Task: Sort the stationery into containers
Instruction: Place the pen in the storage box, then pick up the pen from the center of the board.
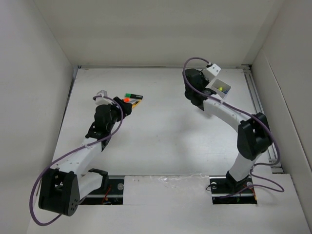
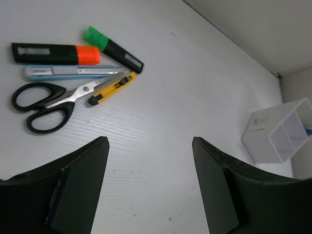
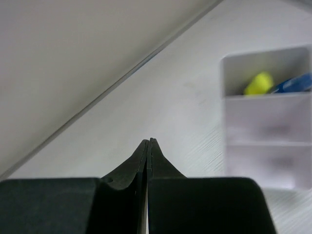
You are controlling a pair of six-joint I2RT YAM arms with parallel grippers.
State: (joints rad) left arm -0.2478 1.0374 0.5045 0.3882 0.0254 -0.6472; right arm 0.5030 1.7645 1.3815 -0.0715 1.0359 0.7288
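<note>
The stationery lies in a bunch on the table ahead of my left gripper (image 2: 151,146), which hangs open and empty short of it. The bunch holds an orange-and-black marker (image 2: 53,53), a black marker with a green end (image 2: 114,48), a bluish pen (image 2: 73,72), a yellow box cutter (image 2: 112,87) and black-handled scissors (image 2: 46,100). The white divided container (image 3: 265,122) stands at the back right. A yellow item (image 3: 258,84) and a blue item (image 3: 295,83) lie in its far compartment. My right gripper (image 3: 147,142) is shut on nothing, left of the container, pointing at the back wall.
White walls close in the table on the left, back and right. The container (image 1: 220,87) stands near the back right corner, and the stationery bunch (image 1: 132,97) lies at the back left. Purple cables loop off both arms.
</note>
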